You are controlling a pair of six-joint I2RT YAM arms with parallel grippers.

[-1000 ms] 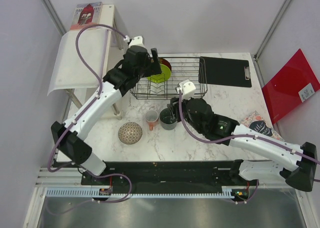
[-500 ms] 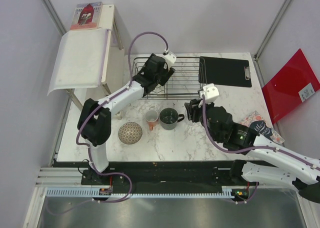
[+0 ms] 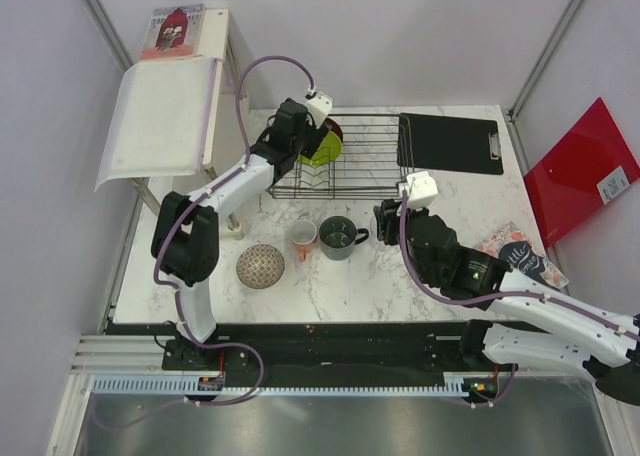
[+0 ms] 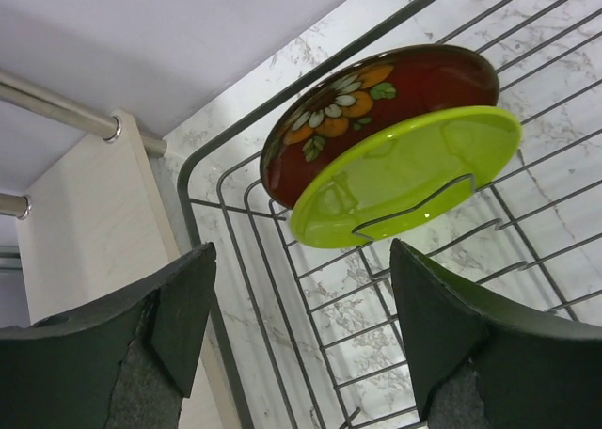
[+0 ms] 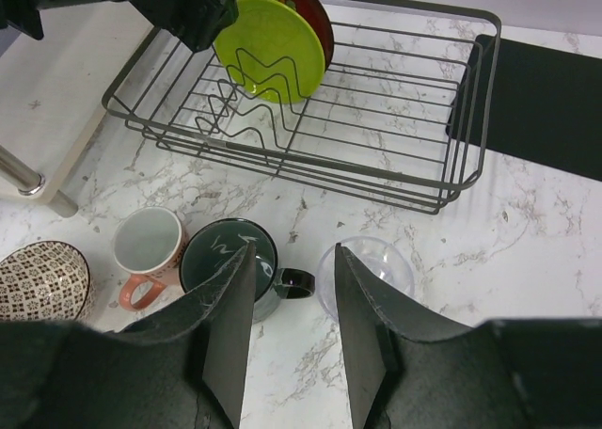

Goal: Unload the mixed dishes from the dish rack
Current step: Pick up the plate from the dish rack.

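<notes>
The left gripper (image 4: 301, 260) is spread wide with nothing between its fingers. It hangs above the left end of the dish rack (image 5: 376, 166), aimed down at the two dishes inside. The rack lies with its long axis running left to right across the marble table.

At the rack's far left corner, the lime-green plate (image 4: 404, 170) stands on edge in the divider prongs. It is tilted, with its face turned towards the rack's near side. The dark red flowered bowl (image 4: 376, 100) also stands on edge, just behind the plate and touching or nearly touching it.

The right gripper (image 5: 296, 260) is likewise parted and holds nothing. It hovers over the table off the rack's near long side.

Four dishes stand mouth up in a row along that near side:
- Off the rack's left end is a small patterned bowl (image 5: 42, 278).
- Next is the orange-red cup (image 5: 148, 246), its handle pointing away from the rack.
- Just beside the cup is the dark grey mug (image 5: 226, 255), its handle pointing right.
- The clear glass (image 5: 367, 269) stands just beyond that handle.

A black clipboard (image 3: 450, 141) lies flat against the rack's right end.
</notes>
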